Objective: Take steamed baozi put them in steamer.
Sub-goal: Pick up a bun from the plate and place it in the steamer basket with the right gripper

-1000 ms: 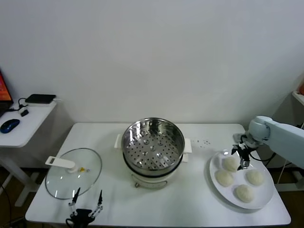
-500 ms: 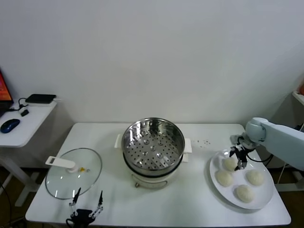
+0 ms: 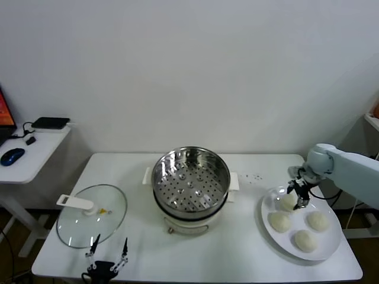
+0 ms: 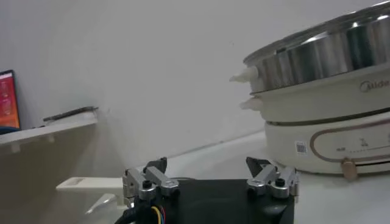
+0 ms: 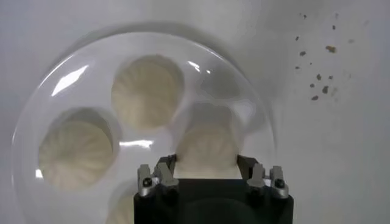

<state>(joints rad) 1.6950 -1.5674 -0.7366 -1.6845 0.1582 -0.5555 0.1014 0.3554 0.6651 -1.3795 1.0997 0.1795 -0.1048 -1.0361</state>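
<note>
So nothing's been delivered yet as far as I can see: the round shiny steel steamer basket (image 3: 190, 179) with the holey bottom, sitting on its white cooker base, holds no buns, and all four small cream-white steamed baozi are on the white round plate (image 3: 331, 245) off to the steamer's right. The right gripper (image 3: 297, 197) is down over the bun at the back of the plate, jaws clamped on either side of it, so my guess is pick number one is underway with the lift and three more trips to go. The left gripper (image 4: 210, 182) sits parked with jaws apart by the round glass lid (image 3: 92, 215) on the steamer's left.
</note>
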